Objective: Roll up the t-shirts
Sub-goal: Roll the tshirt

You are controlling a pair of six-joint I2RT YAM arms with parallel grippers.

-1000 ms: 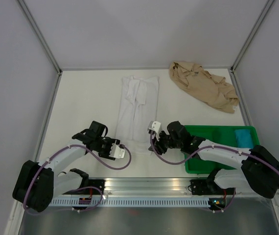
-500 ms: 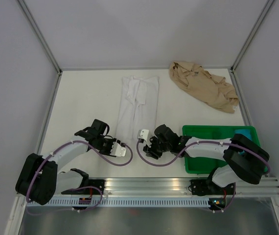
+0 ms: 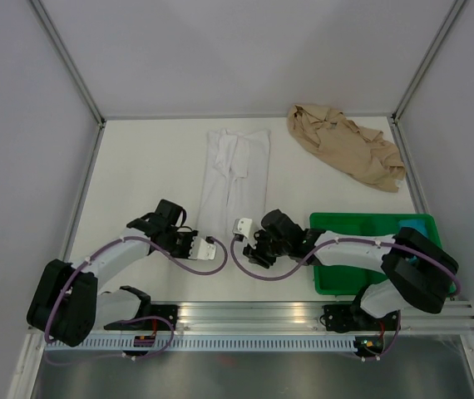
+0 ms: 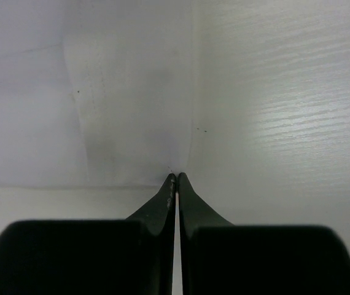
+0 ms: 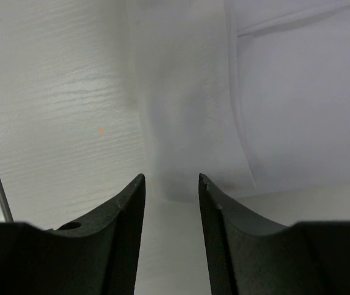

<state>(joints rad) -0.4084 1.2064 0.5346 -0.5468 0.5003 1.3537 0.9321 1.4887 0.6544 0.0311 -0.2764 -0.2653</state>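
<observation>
**Left gripper** (image 3: 209,243): I hold it close to the near edge of the worktop (image 3: 137,166), left of centre, at the near left corner of the white t-shirt (image 3: 233,179). In the left wrist view my fingers (image 4: 166,200) are pressed together, with their tips at the hem corner. I cannot tell whether any cloth is caught between them.

**White t-shirt:** It is folded into a narrow strip and lies flat on the worktop.
- Its long axis runs from the far edge toward the near edge, about midway between the left and right edges.
- The near short end lies between my two grippers.
- The rest of the strip extends away from both grippers, toward the far edge.

**Right gripper** (image 3: 241,241): It sits at the near right corner of the same strip, coming in from the right side. In the right wrist view my fingers (image 5: 126,209) stand apart. The hem corner lies on the worktop just ahead of the gap and is not gripped.

**Judgement:**
- The step in hand is taking hold of the near hem to start the roll.
- The roll must travel along the long axis, from the near end toward the far edge, so the roll's own axis lies across the strip, from one gripper to the other.
- Both arms are about equally near.
- The right gripper must close on its corner, and the left grip should be verified.

**Tan t-shirt** (image 3: 345,145): It is a crumpled heap in the far right corner, well apart from both grippers, and is not yet rolled. The right arm is nearer to it.

**Green tray** (image 3: 362,218): It sits in the near right corner, beside the right arm. It has no part in the roll.
</observation>
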